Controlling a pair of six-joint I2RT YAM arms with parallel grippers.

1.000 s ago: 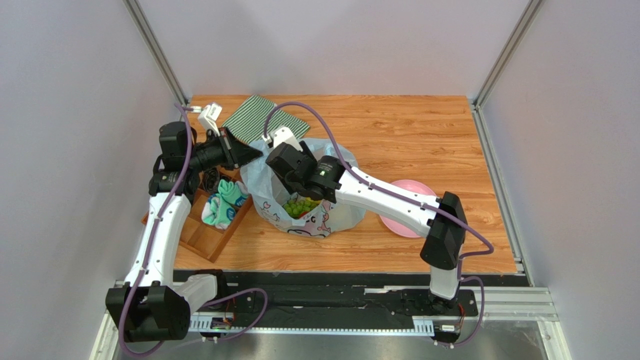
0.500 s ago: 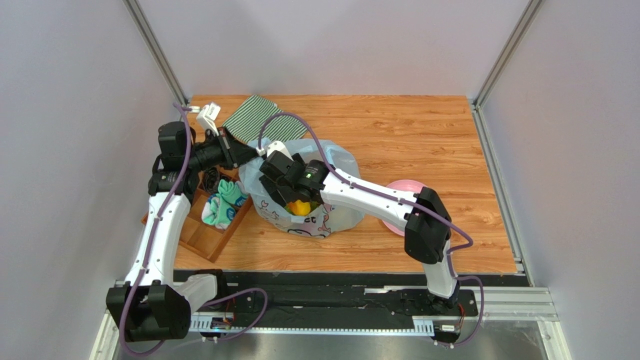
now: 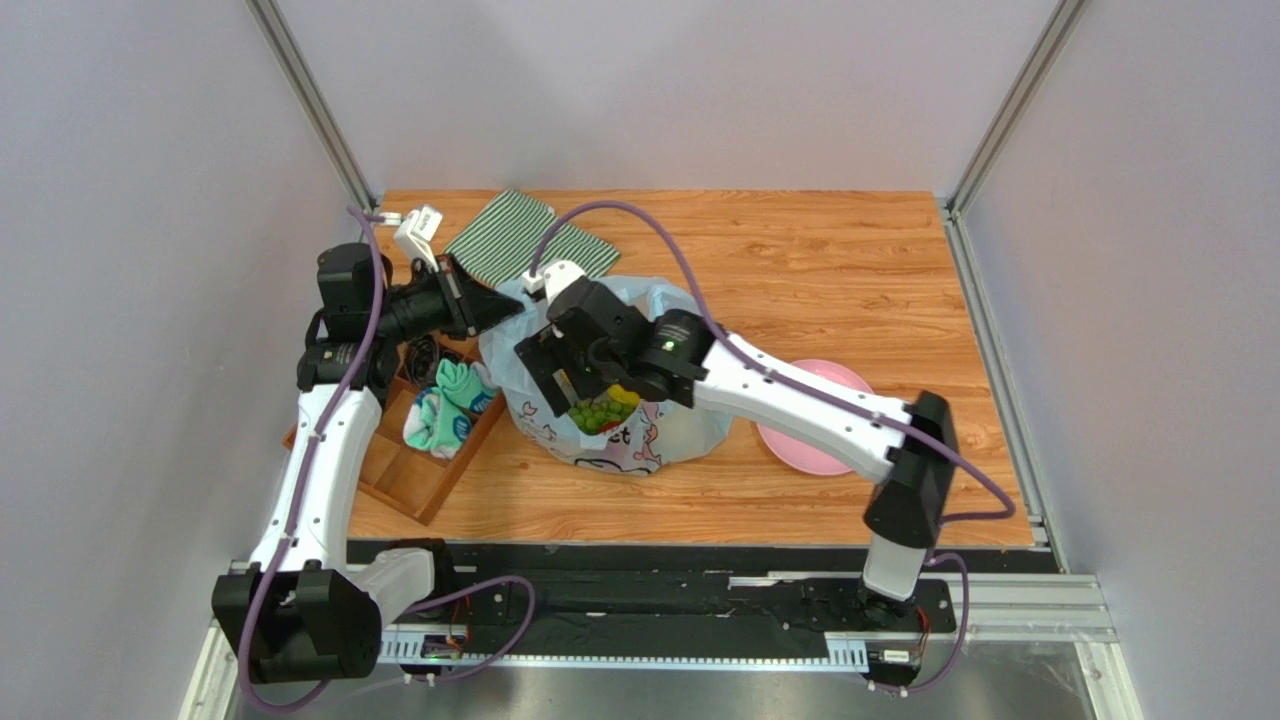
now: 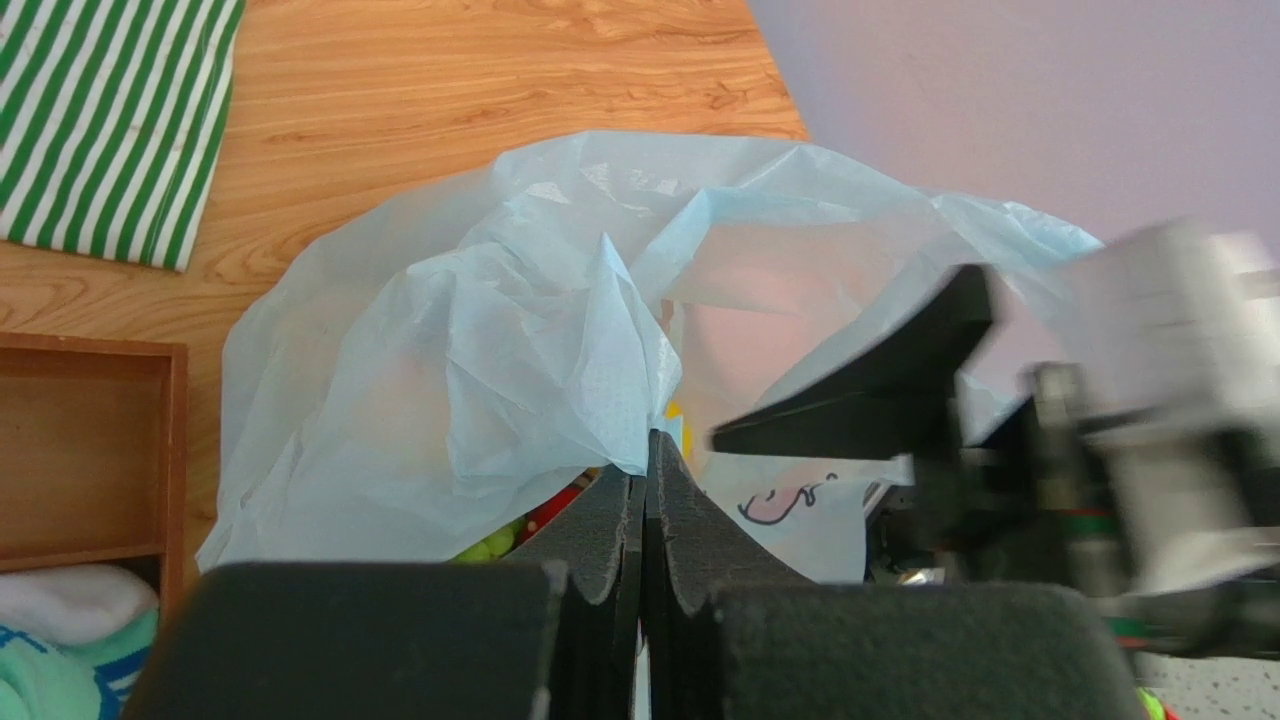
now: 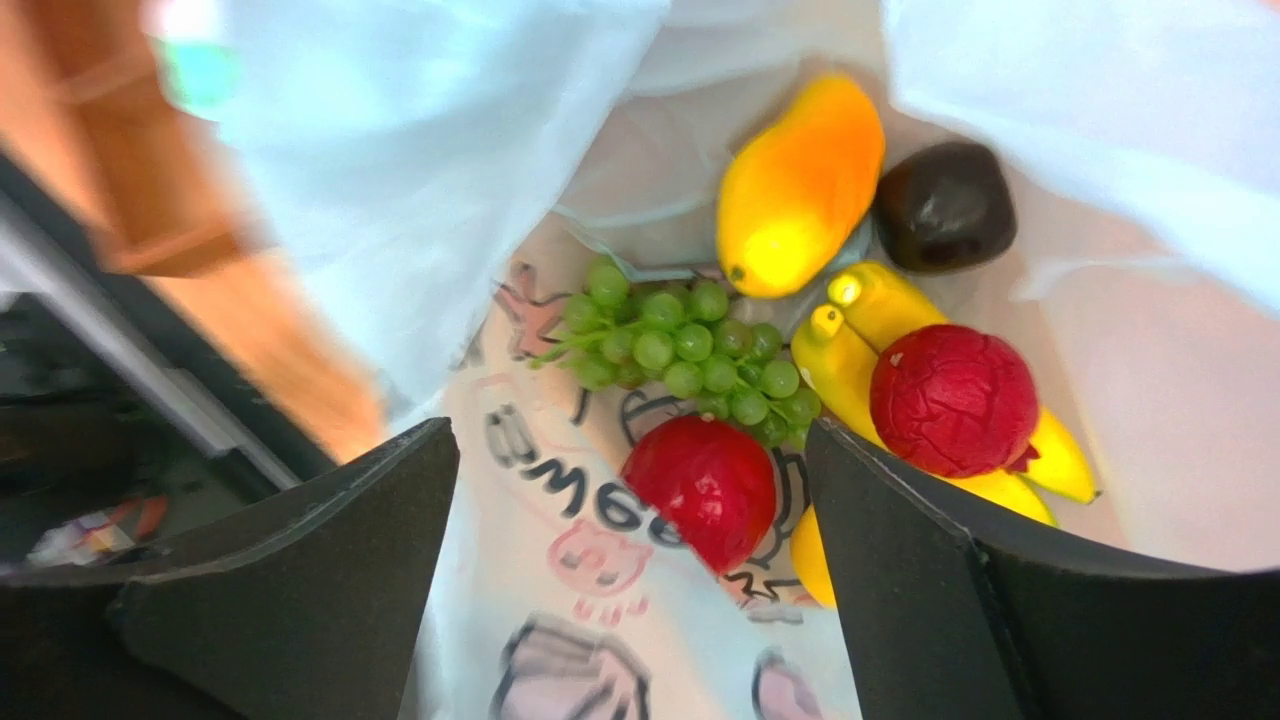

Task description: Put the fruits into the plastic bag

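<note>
Worktop (image 3: 842, 270) carries bag (image 4: 496, 345) at its left-centre, mouth held up only by left pincer (image 4: 646, 450), fingers pressed together on a fold of the rim; if that thin film slips out, the mouth likely collapses over the load. Right pincer (image 5: 631, 435) hangs empty at the mouth with fingers spread, film on both sides, so pulling out could snag it and drag or tip bag. Banana (image 5: 879, 323), mango (image 5: 796, 188), apples (image 5: 954, 401), grapes (image 5: 676, 348) and avocado (image 5: 944, 206) lie loose at the bottom and could roll out if it tips.
</note>
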